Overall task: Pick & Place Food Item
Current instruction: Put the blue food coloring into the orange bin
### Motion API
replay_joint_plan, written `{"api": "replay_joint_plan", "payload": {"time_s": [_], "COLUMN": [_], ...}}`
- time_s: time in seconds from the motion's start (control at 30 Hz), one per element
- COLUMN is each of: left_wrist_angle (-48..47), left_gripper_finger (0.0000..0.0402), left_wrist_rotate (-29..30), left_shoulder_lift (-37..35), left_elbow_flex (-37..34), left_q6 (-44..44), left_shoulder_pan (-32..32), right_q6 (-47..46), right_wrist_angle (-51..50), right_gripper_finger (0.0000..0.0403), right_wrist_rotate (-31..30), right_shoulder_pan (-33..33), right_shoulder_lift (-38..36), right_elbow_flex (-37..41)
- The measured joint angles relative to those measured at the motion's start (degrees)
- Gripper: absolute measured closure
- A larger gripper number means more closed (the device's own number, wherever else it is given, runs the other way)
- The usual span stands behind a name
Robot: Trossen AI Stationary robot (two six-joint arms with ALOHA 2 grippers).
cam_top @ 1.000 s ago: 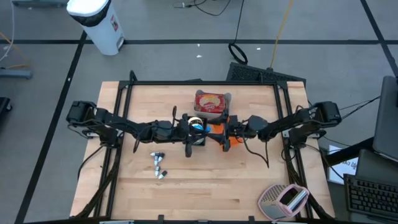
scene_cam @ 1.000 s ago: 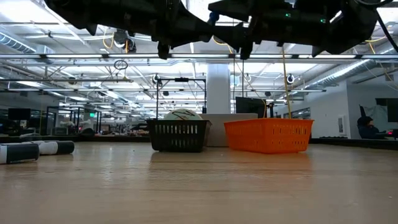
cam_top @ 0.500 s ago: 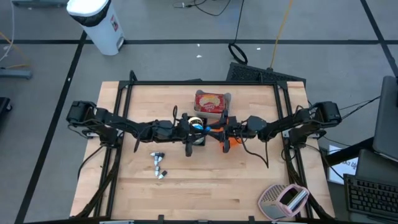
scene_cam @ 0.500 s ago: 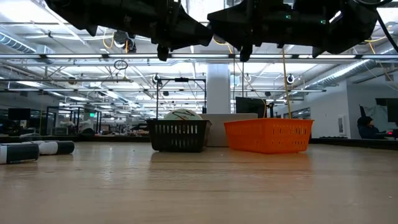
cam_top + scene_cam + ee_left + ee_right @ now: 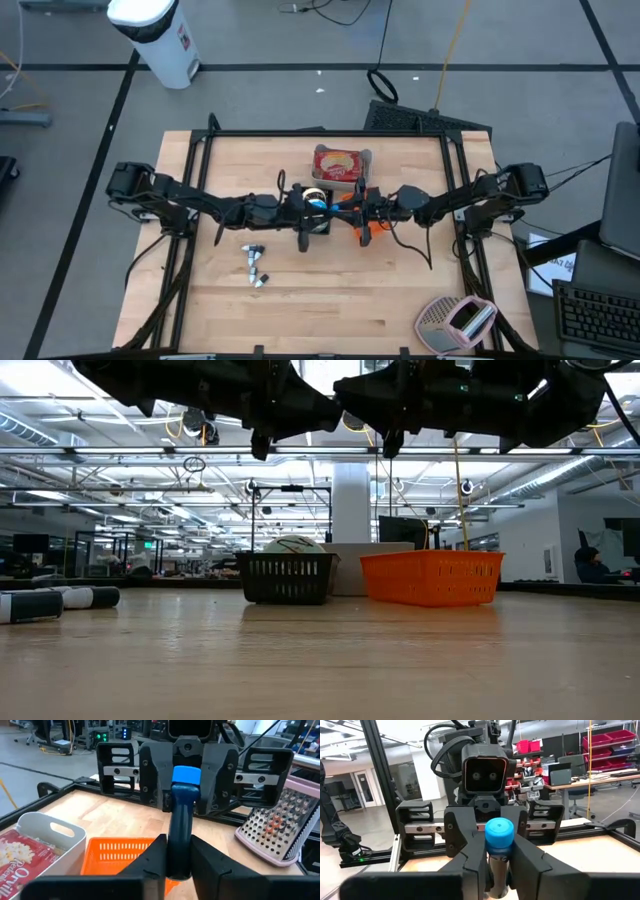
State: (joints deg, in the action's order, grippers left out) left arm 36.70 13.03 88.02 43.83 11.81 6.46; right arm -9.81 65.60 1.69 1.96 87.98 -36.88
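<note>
A: Where's the item both arms are working on?

B: It's a dark bottle with a blue cap (image 5: 186,774), held up in the air over the middle of the desk (image 5: 400,290), right between the two arms. In the high view the blue cap shows just above the black basket (image 5: 314,222).

A: And the pincers?

B: The left pincer (image 5: 174,857) has its fingers closed in against the lower body of the bottle, one on each side, touching it. The right pincer (image 5: 496,862) faces it from the opposite side and is clamped on the same bottle just below the cap, its two fingers tight against the sides. So each pincer is nearly closed, with only the bottle's width between the fingers.

A: Both gripping at once, then?

B: Yes, each wrist view shows its own fingers on the bottle and the other arm's pincer straight behind it.

A: What's underneath?

B: An orange basket (image 5: 432,578) sits on the desk beside the black basket; the low view shows a rounded item inside the black one. Behind them is a white bin holding a red popcorn bag (image 5: 338,165).

A: Anything else on the desk?

B: Several small dark cylinders with light ends (image 5: 254,265) lie well apart from the baskets, toward the left arm's side, and a pink grater (image 5: 456,322) rests at the near corner on the right arm's side.
</note>
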Motion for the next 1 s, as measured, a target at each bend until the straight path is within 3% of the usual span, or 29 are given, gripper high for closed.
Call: {"api": "replay_joint_plan", "payload": {"time_s": [0.27,0.47,0.63,0.77,1.0], "left_wrist_angle": [-7.2,-22.1,-38.5,-48.0,-55.0], "left_gripper_finger": [0.0187,0.0114,0.0091,0.0092,0.0106], "left_wrist_rotate": [-0.7,-0.8,2.9,5.1,5.1], "left_shoulder_lift": [-7.3,-14.8,-18.7,-18.8,-16.6], "left_elbow_flex": [0.0,0.0,0.0,0.0,-0.1], "left_q6": [-2.2,-1.4,6.9,13.9,19.7], "left_shoulder_pan": [0.0,0.0,0.1,0.1,0.1], "right_q6": [0.6,1.0,-2.9,-7.3,-10.0], "right_wrist_angle": [-1.5,-16.9,-41.7,-57.0,-65.1], "right_gripper_finger": [0.0351,0.0351,0.0352,0.0352,0.0352], "right_wrist_rotate": [0.1,0.0,-2.1,-6.2,-8.1], "right_shoulder_pan": [-0.1,-0.1,-0.1,-0.1,-1.0], "right_shoulder_lift": [-3.2,-10.6,-16.7,-17.3,-14.5], "right_elbow_flex": [0.0,0.0,0.0,0.1,0.1]}}
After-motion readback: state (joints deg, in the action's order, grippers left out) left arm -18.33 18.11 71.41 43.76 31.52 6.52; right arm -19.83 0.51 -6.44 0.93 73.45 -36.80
